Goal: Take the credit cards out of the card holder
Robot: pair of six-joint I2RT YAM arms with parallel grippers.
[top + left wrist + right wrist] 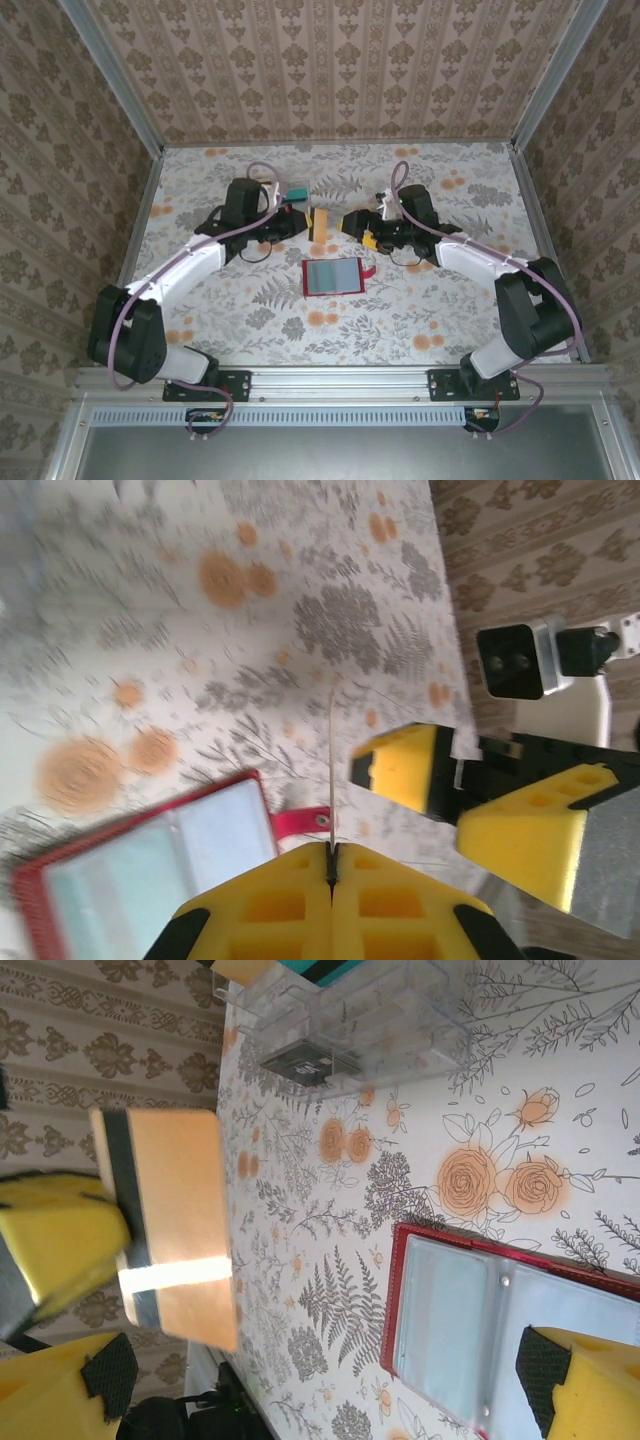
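Left wrist view has the left gripper (330,858) pinched tight on the tan card (331,765), seen edge-on as a thin line standing up from the fingers. At its 3 o'clock the right gripper (455,792) faces it, jaws spread wide and holding nothing. From the right wrist, the same card (175,1222) shows its flat face and dark stripe, lifted off the table (330,1260). From above, the card holder (335,277) lies open on the table at 6 o'clock of the two grippers, its red tab (368,272) pointing to 3 o'clock, its grey-blue sleeves looking empty. At 10 o'clock sits the clear tray (400,1020).

The step in hand appears to be carrying off the last card. Next, it likely needs a pass to the right gripper or a steady release into the tray.

Count: four cards, namely the tan one held, another tan one, a teal card (297,193) and a black card (305,1060) at the tray; one card holder; one tray.
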